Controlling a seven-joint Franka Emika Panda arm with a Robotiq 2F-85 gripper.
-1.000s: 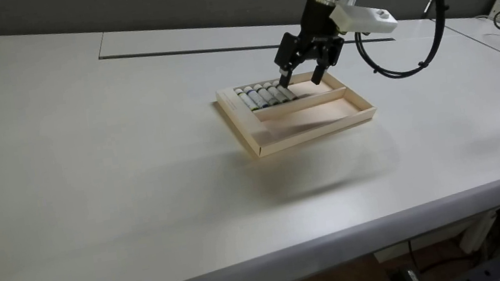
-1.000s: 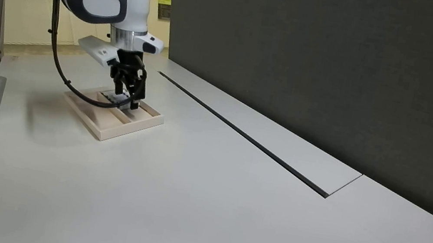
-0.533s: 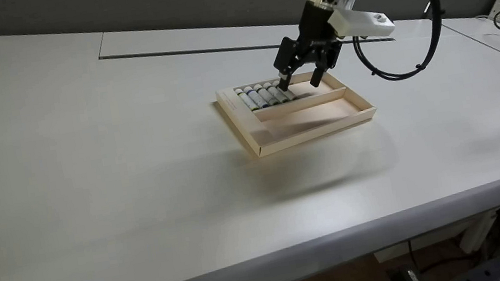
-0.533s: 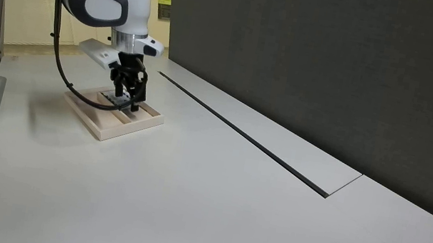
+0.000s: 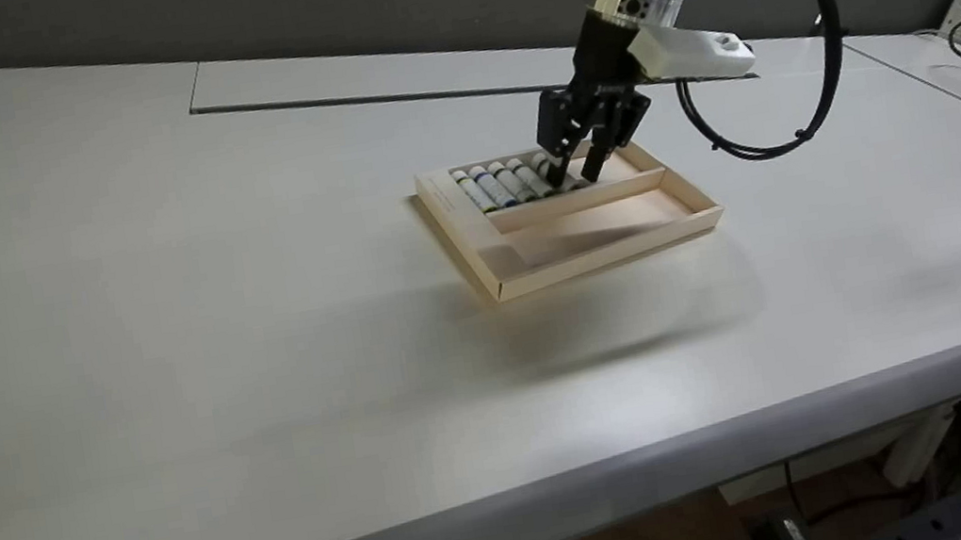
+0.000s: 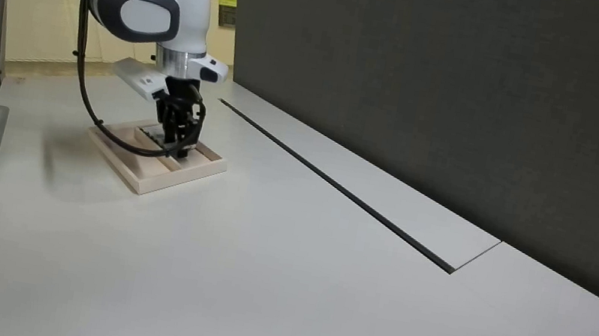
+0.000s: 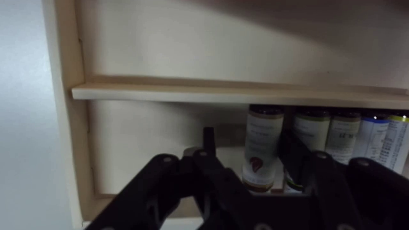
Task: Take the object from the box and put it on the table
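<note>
The black two-fingered gripper [image 7: 246, 139] stands parted astride the white-labelled cylindrical end tube [image 7: 262, 148] in the shallow light-wood tray [image 5: 612, 254], where uneven closing (one side sits nearer) could roll the tube.

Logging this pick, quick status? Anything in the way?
Black two-fingered claw open, astride white cylindrical tube with red mark. Tube inside rectangular light-wood tray, not yet gripped. Four similar white tubes close on one side, might crowd closing.

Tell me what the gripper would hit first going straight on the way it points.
Most likely the bottom of the box: the open gripper points down astride the end tube. Depth is unclear, and it might brush the next tube first.
</note>
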